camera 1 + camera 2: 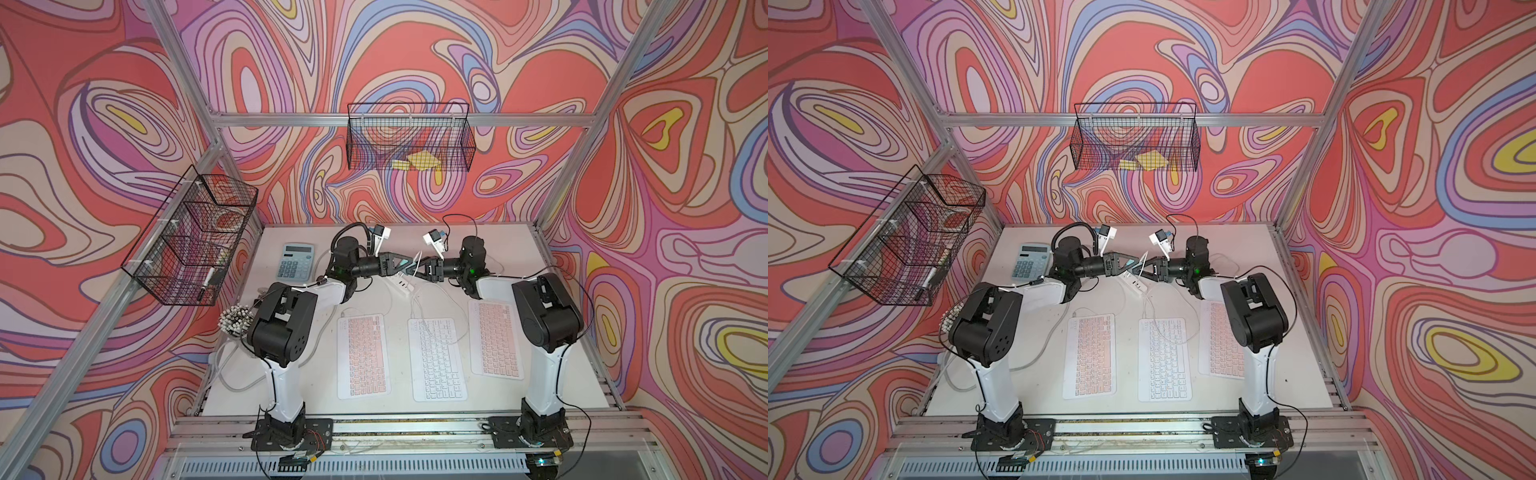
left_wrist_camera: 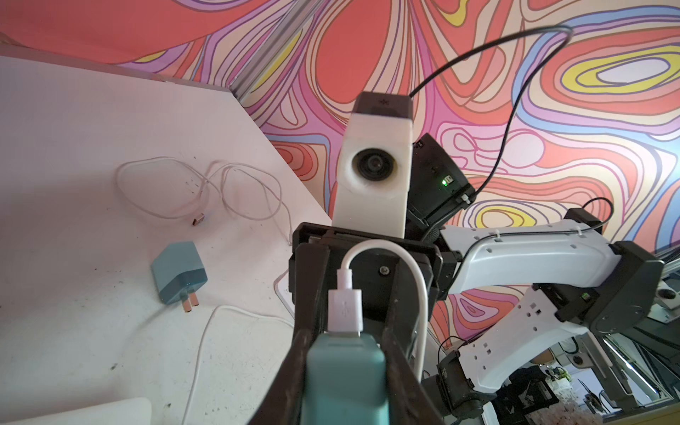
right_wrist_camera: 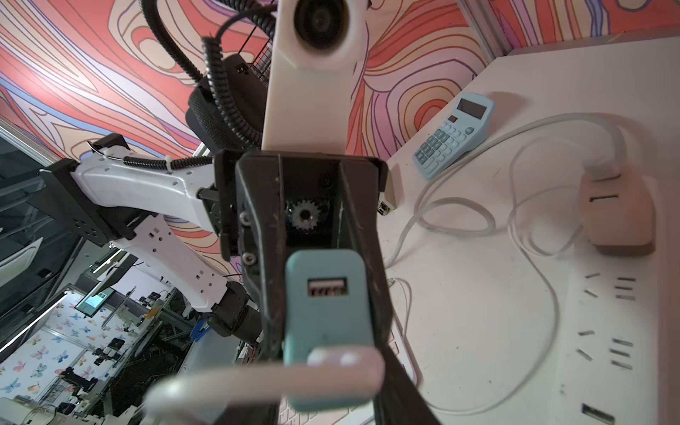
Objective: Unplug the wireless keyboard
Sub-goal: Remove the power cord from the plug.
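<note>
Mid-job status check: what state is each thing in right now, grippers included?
left gripper: shut on the teal charger.
right gripper: jaws part way apart around the teal charger; grip unclear.
teal charger: held in the air; its visible USB port is empty.
second teal charger: lying on the table, unplugged, prongs bare.
loose cable: connector end free on the table.
power strip: several sockets empty.

You're looking at walls in swirls of red, pink, lilac, blue and yellow round a white table. The outer keyboards have pink keys, the middle keyboard is white and the calculator pale blue. The charger is teal, its plug white, the baskets black wire.
</note>
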`<state>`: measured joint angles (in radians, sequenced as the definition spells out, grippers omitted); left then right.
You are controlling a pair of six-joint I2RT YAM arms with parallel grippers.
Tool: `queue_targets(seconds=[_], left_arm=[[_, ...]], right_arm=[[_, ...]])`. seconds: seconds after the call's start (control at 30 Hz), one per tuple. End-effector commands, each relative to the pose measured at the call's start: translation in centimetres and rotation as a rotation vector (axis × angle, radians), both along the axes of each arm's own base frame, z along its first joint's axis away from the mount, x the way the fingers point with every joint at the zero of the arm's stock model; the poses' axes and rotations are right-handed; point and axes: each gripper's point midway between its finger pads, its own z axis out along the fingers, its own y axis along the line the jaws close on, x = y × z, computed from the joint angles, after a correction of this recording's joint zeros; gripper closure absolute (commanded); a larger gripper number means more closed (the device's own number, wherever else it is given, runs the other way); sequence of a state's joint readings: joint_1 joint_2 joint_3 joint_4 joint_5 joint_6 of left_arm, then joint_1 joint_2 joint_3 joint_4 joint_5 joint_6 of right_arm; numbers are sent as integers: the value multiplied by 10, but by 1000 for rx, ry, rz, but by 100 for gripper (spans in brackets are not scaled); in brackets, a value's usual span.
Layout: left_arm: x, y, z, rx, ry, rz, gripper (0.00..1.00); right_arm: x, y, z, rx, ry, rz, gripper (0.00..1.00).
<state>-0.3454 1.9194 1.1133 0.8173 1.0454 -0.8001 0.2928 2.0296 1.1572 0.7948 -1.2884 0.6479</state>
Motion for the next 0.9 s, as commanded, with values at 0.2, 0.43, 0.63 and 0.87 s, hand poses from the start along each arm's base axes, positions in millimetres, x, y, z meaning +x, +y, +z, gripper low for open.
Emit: queue_targets(seconds=[0.2, 0.43, 0.63, 0.87], left_arm=[[9, 22, 0, 118, -63, 139, 100], [6, 35, -31, 402, -154, 234, 100], [4, 32, -47, 539, -221, 260, 100], [3, 26, -44, 573, -285, 274, 100]], right_arm=[[12, -20, -19, -100, 24, -112, 58], [53, -53, -34, -351, 110, -404, 58], [67, -56, 0, -225, 226, -509, 56], [60, -28, -4, -218, 394, -449, 54]])
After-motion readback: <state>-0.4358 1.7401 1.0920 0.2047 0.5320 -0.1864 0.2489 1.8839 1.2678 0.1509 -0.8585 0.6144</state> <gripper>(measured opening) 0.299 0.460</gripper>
